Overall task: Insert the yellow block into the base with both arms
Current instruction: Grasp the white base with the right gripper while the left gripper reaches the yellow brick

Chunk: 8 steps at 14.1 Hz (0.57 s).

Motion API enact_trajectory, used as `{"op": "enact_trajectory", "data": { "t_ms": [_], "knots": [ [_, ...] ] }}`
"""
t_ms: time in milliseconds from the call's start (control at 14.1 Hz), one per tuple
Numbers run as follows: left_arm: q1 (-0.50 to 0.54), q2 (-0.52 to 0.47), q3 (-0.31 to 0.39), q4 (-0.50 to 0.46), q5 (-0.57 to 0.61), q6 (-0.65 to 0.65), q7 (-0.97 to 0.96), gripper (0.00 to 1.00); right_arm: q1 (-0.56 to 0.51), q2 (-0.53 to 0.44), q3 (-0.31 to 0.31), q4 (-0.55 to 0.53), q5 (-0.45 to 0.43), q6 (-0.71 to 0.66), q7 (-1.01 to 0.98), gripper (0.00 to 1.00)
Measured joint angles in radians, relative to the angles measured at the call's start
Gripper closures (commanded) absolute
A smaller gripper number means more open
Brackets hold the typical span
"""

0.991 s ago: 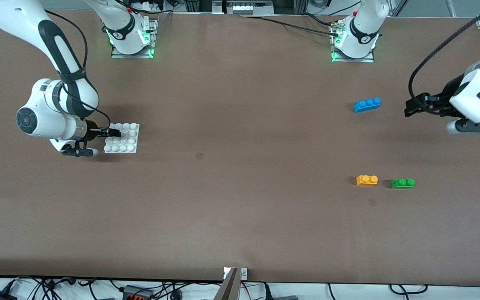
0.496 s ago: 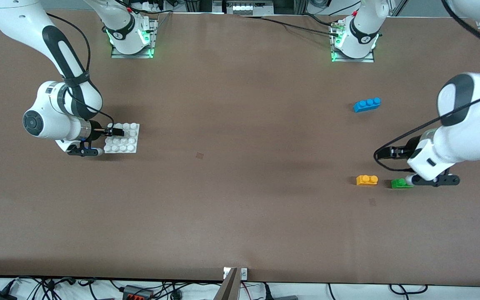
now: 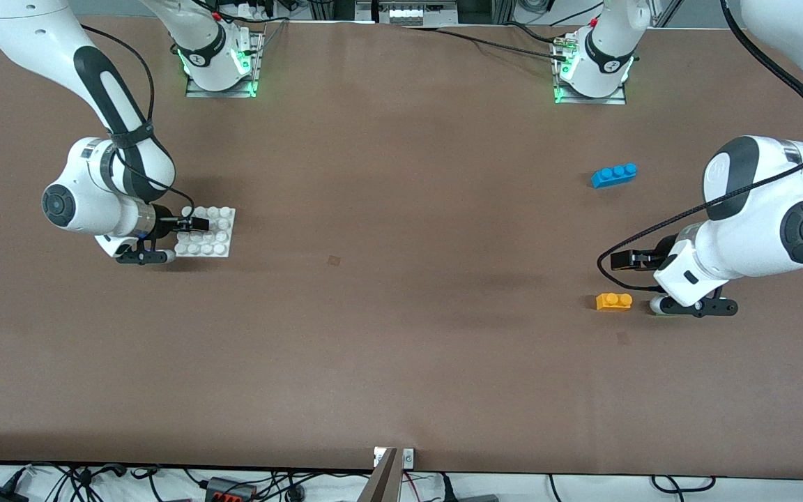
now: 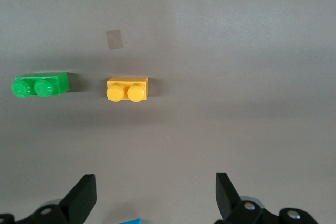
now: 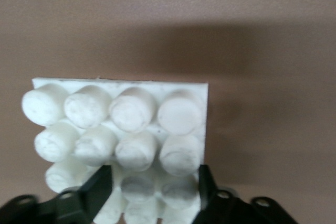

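The yellow block (image 3: 613, 301) (image 4: 127, 88) lies flat on the brown table toward the left arm's end, two studs up. My left gripper (image 3: 619, 261) (image 4: 155, 198) hangs open over the bare table beside it, nothing between its fingers. The white studded base (image 3: 217, 237) (image 5: 131, 119) lies toward the right arm's end. My right gripper (image 3: 196, 224) (image 5: 153, 184) is low on the base's edge, its fingers (image 5: 102, 184) still wide apart, starting to close over the studs.
A green two-stud brick (image 4: 41, 85) lies beside the yellow block, hidden under the left wrist in the front view. A blue three-stud brick (image 3: 614, 175) lies farther from the front camera. The robot bases (image 3: 220, 63) stand along the table's edge.
The left arm swung in from the table's end to hang beside the yellow block, covering the green brick. The right gripper's fingers started to close over the base's studs; the base shifted slightly.
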Motion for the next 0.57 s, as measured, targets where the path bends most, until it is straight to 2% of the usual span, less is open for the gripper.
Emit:
{"op": "enact_trajectory", "data": {
  "t_ms": [566],
  "knots": [
    [0.003,0.002,0.002,-0.011,0.0,0.0,0.0,0.0,0.001,-0.002,0.005,0.003,0.0,0.0,-0.007,0.41]
  ]
}}
